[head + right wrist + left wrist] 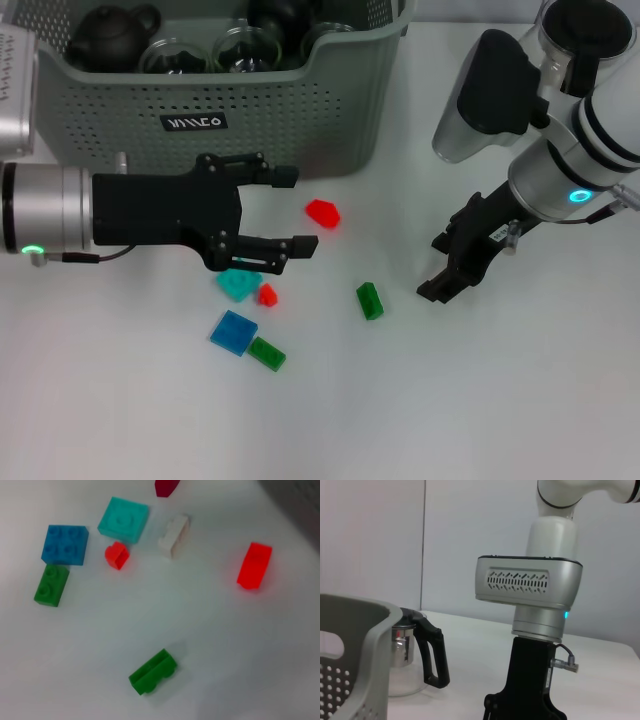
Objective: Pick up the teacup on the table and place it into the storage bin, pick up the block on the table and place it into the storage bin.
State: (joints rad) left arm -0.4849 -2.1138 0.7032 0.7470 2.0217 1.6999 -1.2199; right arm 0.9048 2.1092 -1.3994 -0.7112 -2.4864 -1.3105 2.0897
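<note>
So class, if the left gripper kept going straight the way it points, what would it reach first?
Probably the red block: the open left gripper points right at it, though it may pass above it.

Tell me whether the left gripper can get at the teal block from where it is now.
Probably yes. The left gripper is open and sits well above the teal block, with only a small red block beside it; nothing covers it.

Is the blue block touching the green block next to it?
Cannot tell. In the head view the blue block and green block seem to meet at a corner; the right wrist view shows them edge to edge with no plain gap.
</note>
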